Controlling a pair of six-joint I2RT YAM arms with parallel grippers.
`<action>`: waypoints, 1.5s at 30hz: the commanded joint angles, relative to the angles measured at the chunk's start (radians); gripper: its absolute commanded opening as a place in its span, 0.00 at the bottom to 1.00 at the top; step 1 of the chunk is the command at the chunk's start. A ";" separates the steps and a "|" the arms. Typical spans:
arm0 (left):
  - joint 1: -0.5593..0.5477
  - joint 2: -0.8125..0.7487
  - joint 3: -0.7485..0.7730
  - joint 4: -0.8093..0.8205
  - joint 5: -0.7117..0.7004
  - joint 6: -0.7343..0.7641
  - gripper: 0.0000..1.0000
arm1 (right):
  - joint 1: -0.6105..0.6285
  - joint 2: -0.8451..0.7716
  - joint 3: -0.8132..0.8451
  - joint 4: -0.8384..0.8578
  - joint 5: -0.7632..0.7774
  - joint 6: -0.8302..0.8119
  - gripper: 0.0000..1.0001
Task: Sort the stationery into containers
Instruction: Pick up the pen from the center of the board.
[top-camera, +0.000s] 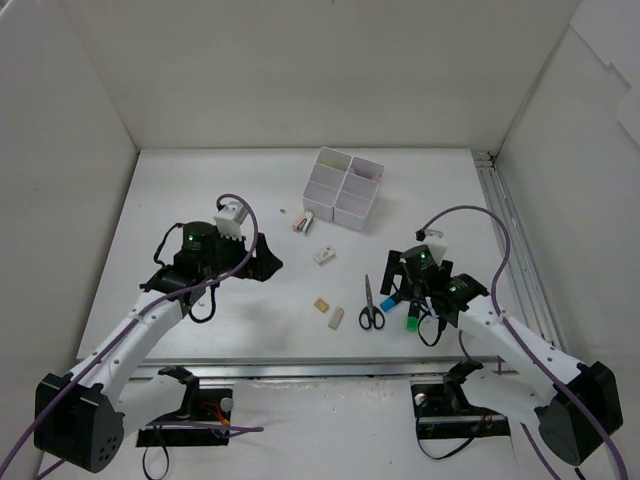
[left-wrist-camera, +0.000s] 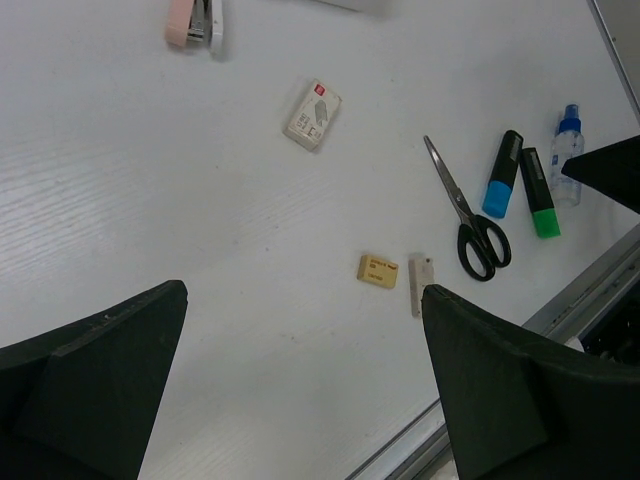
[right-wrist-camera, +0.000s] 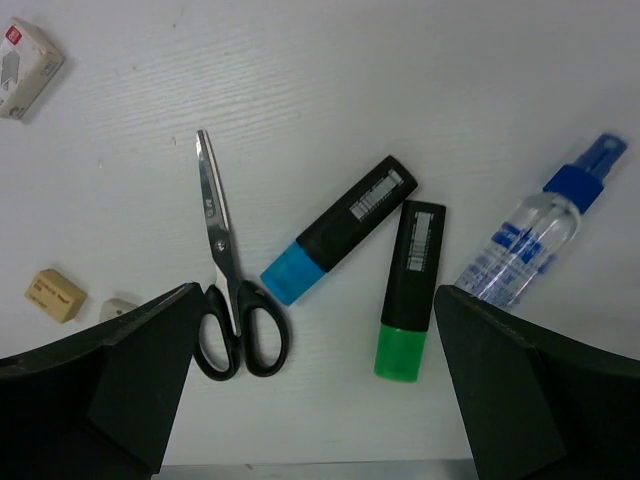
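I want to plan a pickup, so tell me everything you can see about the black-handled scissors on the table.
The scissors lie flat on the white table, blades closed. The blades look like shiny metal and taper to a point, and the two black handle loops look plastic. The tip points away from the arm bases, with the loops nearest them. A blue-capped highlighter lies close beside the handles, seemingly not touching. A tan eraser sits apart on the other side. Nothing grips them.

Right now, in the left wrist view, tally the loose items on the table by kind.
Highlighters: 2
Erasers: 2
Scissors: 1
Spray bottle: 1
Small box: 1
Stapler: 1
Total: 8
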 joint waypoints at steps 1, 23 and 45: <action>-0.026 0.017 0.029 0.059 -0.005 0.014 1.00 | 0.036 -0.034 -0.044 0.024 -0.010 0.205 0.98; -0.058 0.103 0.084 0.034 -0.035 0.035 0.99 | 0.160 0.067 -0.124 -0.151 0.114 0.488 0.98; -0.038 0.121 0.144 -0.007 -0.123 0.055 1.00 | -0.024 0.264 -0.018 -0.154 -0.044 0.268 0.60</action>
